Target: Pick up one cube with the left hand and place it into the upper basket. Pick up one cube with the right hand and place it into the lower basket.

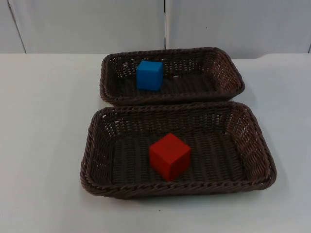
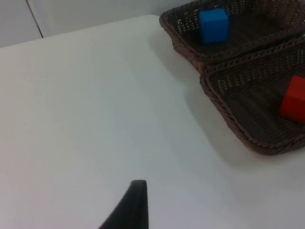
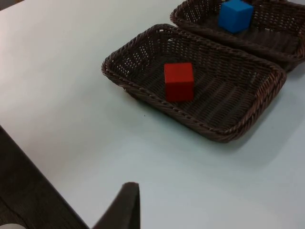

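top view has two dark brown woven wicker baskets set long side to long side on a white table top point(image 1: 43, 145), their rims touching or nearly so. the upper basket point(image 1: 228, 73), toward twelve o'clock, holds a blue cube point(image 1: 149, 75) on its floor at about nine o'clock of its centre; the lower basket point(image 1: 257, 155), toward six o'clock and looking the larger, holds a red cube point(image 1: 169, 156) near the middle of its floor, turned so one corner faces six o'clock. both cubes are smooth, matte and sharp-edged, while the baskets are rectangular with rounded corners, open-weave sloping walls and a braided rim. left wrist view has one black fingertip point(image 2: 129, 206) of the left gripper over bare table, well apart from the baskets, with the blue cube point(image 2: 213, 26) and the red cube point(image 2: 293, 99) far beyond it; whether that gripper is apart or together i cannot tell. right wrist view has one black fingertip point(image 3: 123, 206) of the right gripper over bare table near the table's edge, well apart from the lower basket point(image 3: 143, 88) and its red cube point(image 3: 178, 81), with the blue cube point(image 3: 235, 15) farther off; its fingers' state i cannot tell either. the table top is plain and slightly glossy, ending at a pale grey partition wall point(image 1: 87, 24) with vertical seams.
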Available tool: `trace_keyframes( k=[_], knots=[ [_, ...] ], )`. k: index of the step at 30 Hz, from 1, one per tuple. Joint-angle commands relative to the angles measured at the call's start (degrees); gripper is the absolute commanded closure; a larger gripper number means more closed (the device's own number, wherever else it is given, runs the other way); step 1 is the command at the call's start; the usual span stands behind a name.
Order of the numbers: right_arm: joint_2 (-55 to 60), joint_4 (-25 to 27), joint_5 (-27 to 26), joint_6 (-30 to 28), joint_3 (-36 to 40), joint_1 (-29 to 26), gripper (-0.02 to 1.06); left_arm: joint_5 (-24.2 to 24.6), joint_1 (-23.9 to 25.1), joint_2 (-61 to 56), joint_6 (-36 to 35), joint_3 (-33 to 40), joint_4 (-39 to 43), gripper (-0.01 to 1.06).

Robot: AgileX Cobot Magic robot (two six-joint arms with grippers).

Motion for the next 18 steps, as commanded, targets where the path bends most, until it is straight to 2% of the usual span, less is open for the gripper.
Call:
trace_keyframes(
  k=[1, 18],
  knots=[
    [-0.2, 0.2, 0.0, 0.1, 0.1, -0.2, -0.01, 0.2, -0.1, -0.2, -0.3, 0.3, 0.0, 0.00],
    [-0.2, 0.2, 0.0, 0.1, 0.1, -0.2, -0.01, 0.2, -0.1, -0.2, -0.3, 0.3, 0.0, 0.00]
  ],
)
